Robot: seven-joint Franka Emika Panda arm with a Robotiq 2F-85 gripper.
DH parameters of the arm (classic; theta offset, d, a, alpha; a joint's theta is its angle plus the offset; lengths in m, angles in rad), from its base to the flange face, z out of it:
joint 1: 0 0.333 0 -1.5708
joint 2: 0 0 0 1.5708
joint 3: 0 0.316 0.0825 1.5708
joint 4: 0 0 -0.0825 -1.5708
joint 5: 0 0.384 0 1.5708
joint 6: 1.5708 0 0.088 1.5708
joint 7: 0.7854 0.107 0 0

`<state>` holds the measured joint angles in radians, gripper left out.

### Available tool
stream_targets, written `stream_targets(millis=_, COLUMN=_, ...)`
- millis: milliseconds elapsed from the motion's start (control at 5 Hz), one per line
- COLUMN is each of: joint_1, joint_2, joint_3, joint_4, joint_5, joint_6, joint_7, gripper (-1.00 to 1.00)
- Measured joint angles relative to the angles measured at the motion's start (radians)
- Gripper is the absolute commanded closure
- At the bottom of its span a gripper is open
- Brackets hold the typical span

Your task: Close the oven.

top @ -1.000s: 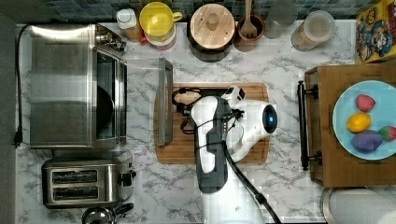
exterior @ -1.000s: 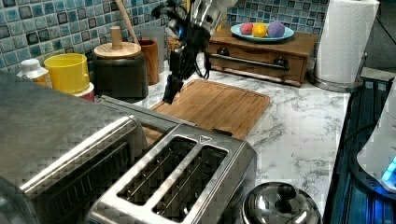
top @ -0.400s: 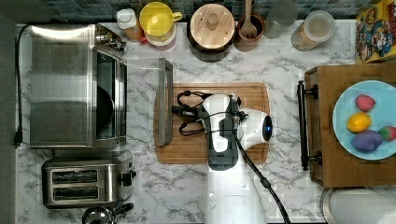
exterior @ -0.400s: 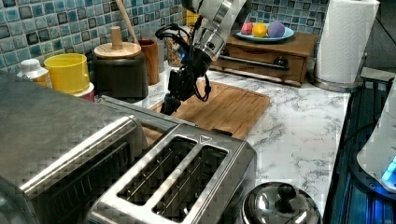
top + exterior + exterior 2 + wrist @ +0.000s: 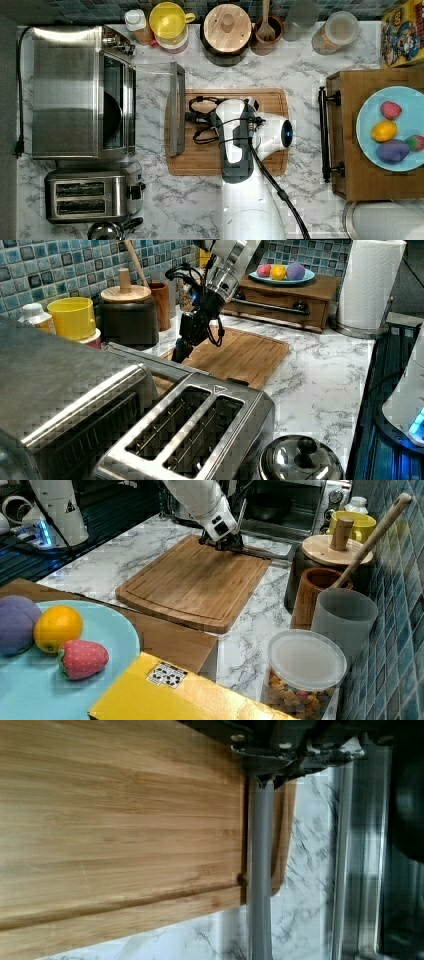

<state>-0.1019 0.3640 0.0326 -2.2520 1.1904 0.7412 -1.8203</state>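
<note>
The oven stands at the top view's left with its glass door swung down flat, and the dark inside shows. The door's steel bar handle lies along the cutting board's edge. My gripper points down right beside that handle, over the board's edge. In the left view the gripper hangs low at the door's outer rim. In the wrist view the handle runs straight out from under the gripper. In the right view the gripper sits at the board's far edge, in front of the oven.
A wooden cutting board lies under the arm. A two-slot toaster stands beside the oven. A yellow cup, a wood-lidded canister and jars line the back wall. A wooden drawer box carries a plate of fruit.
The gripper has come down, ending close beside the door handle. The door lies flat as before.
</note>
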Motion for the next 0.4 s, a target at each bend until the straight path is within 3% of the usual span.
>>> stream_targets(millis=400, joint_1=0.003, joint_2=0.001, joint_3=0.016, joint_4=0.008, joint_5=-0.021, joint_6=-0.038, joint_7=0.000, gripper=1.00)
